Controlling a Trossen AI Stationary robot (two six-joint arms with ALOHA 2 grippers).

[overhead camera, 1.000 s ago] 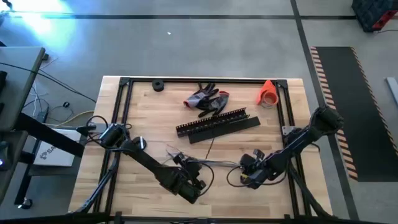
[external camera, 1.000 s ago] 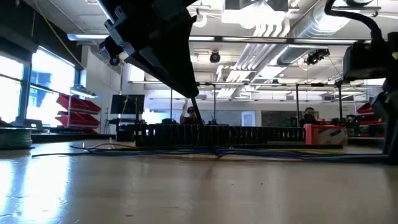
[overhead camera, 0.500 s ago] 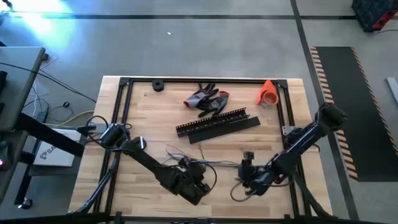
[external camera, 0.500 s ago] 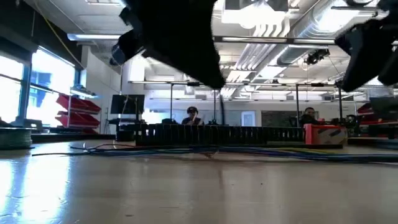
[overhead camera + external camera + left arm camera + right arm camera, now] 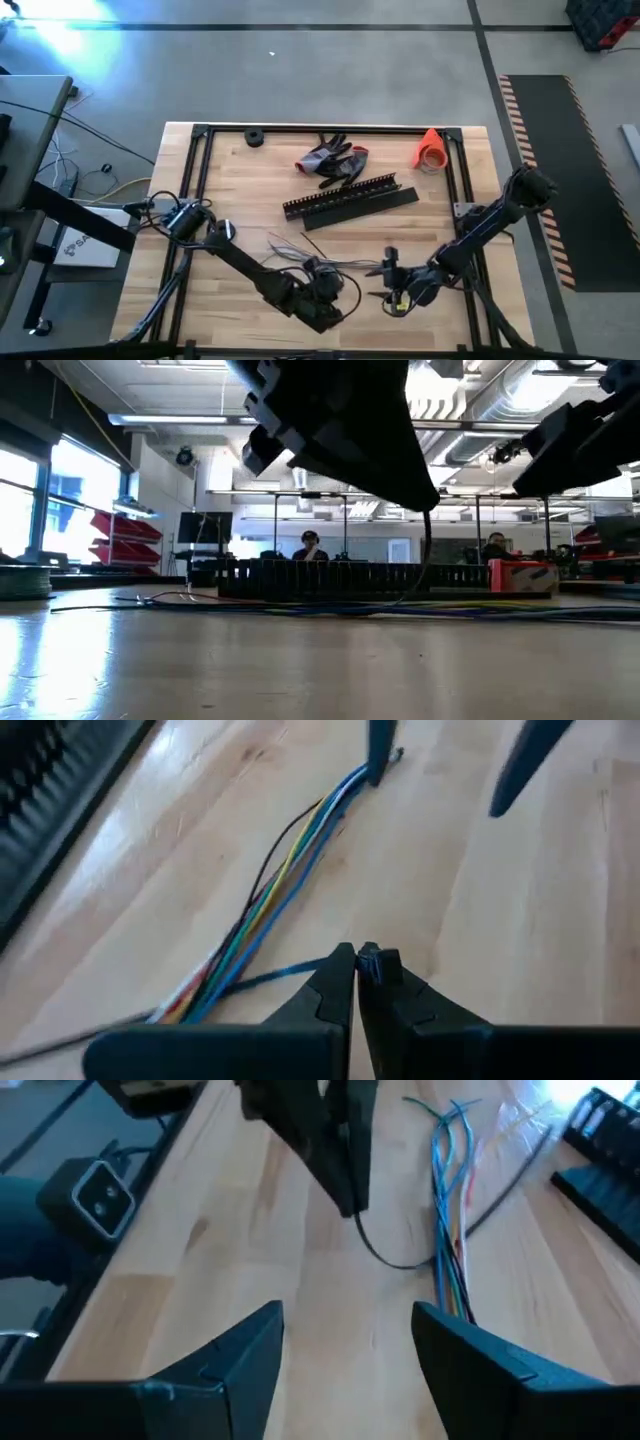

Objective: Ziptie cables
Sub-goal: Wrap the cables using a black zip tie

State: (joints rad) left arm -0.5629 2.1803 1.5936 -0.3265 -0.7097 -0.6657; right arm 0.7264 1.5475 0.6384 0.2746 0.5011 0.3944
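Observation:
The cables [image 5: 322, 264] lie as a loose bundle of thin wires on the wooden table near its front edge. They show as coloured strands in the left wrist view [image 5: 290, 870] and the right wrist view [image 5: 448, 1200]. My left gripper [image 5: 340, 292] [image 5: 357, 958] hangs above the table beside the bundle, shut on a thin black zip tie. My right gripper [image 5: 386, 280] [image 5: 350, 1340] is open, low over the bundle's right end. The wires pass by one of its fingers [image 5: 379, 755]. Whether that finger touches them, I cannot tell. My left gripper pinches one end of the zip tie, which passes under the bundle, between the free ends of its two fingers. From the tips the zip tie hangs in a slack curve [image 5: 385, 1260] [image 5: 424, 565] back down to the bundle, which stays on the table.
Long black slotted strips [image 5: 350, 200] lie across the middle of the table, with grey-and-red gloves [image 5: 333, 160] behind them. An orange cone [image 5: 430, 148] and a black roll [image 5: 254, 138] sit near the far edge. A black frame [image 5: 196, 170] runs round the tabletop.
My left gripper has risen from the bundle and gone toward the table's right edge, drawing the end of the zip tie up with it. The zip tie now hangs in a curve while the bundle stays down. My right gripper has shifted toward the left and the near edge.

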